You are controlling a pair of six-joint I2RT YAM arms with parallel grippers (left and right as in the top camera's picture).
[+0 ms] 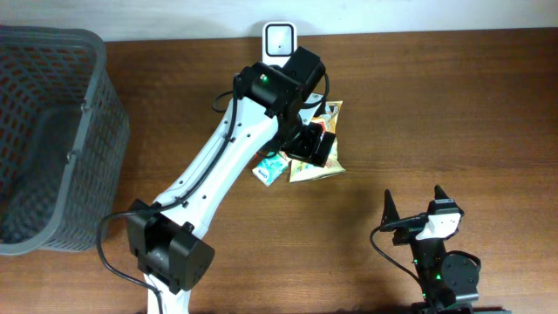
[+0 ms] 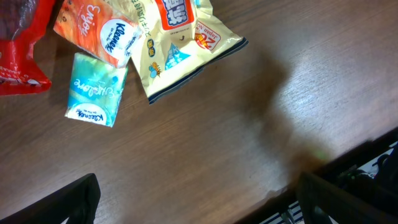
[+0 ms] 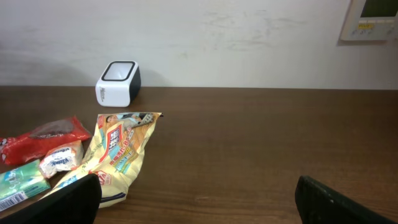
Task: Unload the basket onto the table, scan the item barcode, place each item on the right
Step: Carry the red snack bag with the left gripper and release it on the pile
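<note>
Yellow snack bag (image 1: 324,167) hides partly under wide-open left gripper (image 2: 199,190); right gripper (image 1: 414,203) gapes too.

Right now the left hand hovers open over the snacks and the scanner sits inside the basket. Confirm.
Not inside the basket: the overhead view shows the scanner on the table at the back. The left hand does hover open over the snacks.

A dark mesh basket (image 1: 52,48) sits at the left of the brown wooden table (image 1: 453,113).
</note>
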